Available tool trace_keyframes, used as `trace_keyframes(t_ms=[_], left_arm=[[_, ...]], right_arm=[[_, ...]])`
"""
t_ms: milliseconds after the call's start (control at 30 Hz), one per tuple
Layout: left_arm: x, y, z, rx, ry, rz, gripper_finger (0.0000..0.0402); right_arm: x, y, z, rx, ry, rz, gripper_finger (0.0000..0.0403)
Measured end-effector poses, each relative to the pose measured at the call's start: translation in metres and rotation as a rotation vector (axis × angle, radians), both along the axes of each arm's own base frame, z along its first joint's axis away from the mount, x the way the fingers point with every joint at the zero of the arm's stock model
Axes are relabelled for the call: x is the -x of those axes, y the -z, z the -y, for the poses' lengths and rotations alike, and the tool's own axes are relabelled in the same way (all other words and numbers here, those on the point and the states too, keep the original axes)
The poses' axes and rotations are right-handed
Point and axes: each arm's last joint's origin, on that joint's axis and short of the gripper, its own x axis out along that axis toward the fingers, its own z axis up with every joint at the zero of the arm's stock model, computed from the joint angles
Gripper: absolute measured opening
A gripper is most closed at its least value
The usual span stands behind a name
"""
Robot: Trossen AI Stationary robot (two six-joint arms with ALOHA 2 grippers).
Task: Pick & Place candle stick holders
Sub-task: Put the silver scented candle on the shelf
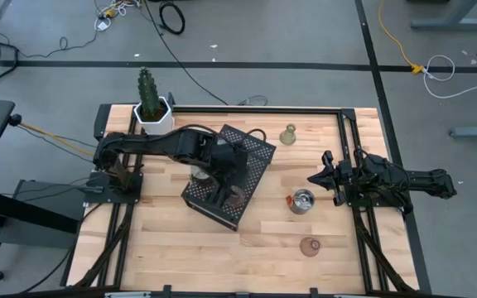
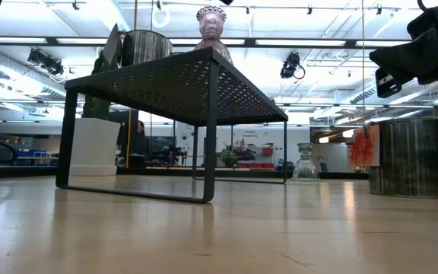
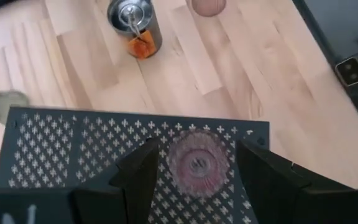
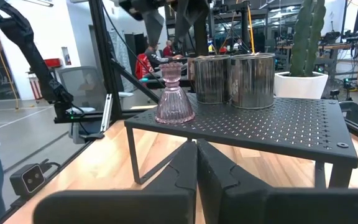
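Observation:
A black perforated tray (image 1: pixel 255 153) stands on legs mid-table. On it are a pinkish glass candle stick holder (image 4: pixel 174 93) and two shiny silver ones (image 4: pixel 211 78), (image 4: pixel 252 79), each resting on its base. My left gripper (image 3: pixel 197 152) hangs open above the pink holder, one finger on either side, clear of it; the right wrist view shows my left gripper (image 4: pixel 169 15) above the holder's top. On the table stand a silver holder (image 1: pixel 302 201), an olive one (image 1: pixel 288 135) and a pinkish-brown one (image 1: pixel 310 246). My right gripper (image 1: pixel 313 179) waits shut at the right.
A cactus in a white hexagonal pot (image 1: pixel 153 116) stands at the far left corner, beside the tray. Black rails (image 1: pixel 350 149) run along the table's sides. Bare wood lies near the front edge (image 1: pixel 222 257). People sit in the room beyond the table (image 4: pixel 151 59).

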Motion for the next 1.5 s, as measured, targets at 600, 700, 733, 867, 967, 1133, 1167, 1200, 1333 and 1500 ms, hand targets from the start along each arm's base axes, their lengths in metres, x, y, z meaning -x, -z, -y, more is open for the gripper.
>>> trace_keyframes(t_ms=[600, 700, 733, 867, 967, 1133, 1167, 1200, 1333, 1500], left_arm=[[0.029, -0.031, -0.070, -0.029, -0.253, 0.073, 0.0220], [0.039, -0.038, -0.084, -0.025, -0.305, 0.096, 0.0220], [0.042, -0.041, -0.088, -0.023, -0.321, 0.104, 0.0220], [0.058, -0.051, -0.103, -0.022, -0.382, 0.127, 0.0220], [0.071, -0.057, -0.111, -0.017, -0.425, 0.125, 0.0220], [0.093, -0.064, -0.117, -0.017, -0.469, 0.098, 0.0216], [0.098, -0.065, -0.118, -0.018, -0.475, 0.084, 0.0213], [0.102, -0.066, -0.119, -0.019, -0.479, 0.078, 0.0209], [0.121, -0.074, -0.117, -0.019, -0.492, 0.076, 0.0187], [0.139, -0.085, -0.111, -0.020, -0.490, 0.110, 0.0160]], right_arm=[[0.000, 0.000, 0.000, 0.000, 0.000, 0.000, 0.0012], [0.000, 0.000, 0.000, 0.000, 0.000, 0.000, 0.0012], [0.000, 0.000, 0.000, 0.000, 0.000, 0.000, 0.0012], [0.000, 0.000, 0.000, 0.000, 0.000, 0.000, 0.0012], [0.000, 0.000, 0.000, 0.000, 0.000, 0.000, 0.0012], [0.000, 0.000, 0.000, 0.000, 0.000, 0.000, 0.0012], [0.000, 0.000, 0.000, 0.000, 0.000, 0.000, 0.0012], [0.000, 0.000, 0.000, 0.000, 0.000, 0.000, 0.0012], [0.000, 0.000, 0.000, 0.000, 0.000, 0.000, 0.0012], [0.000, 0.000, 0.000, 0.000, 0.000, 0.000, 0.0012]])
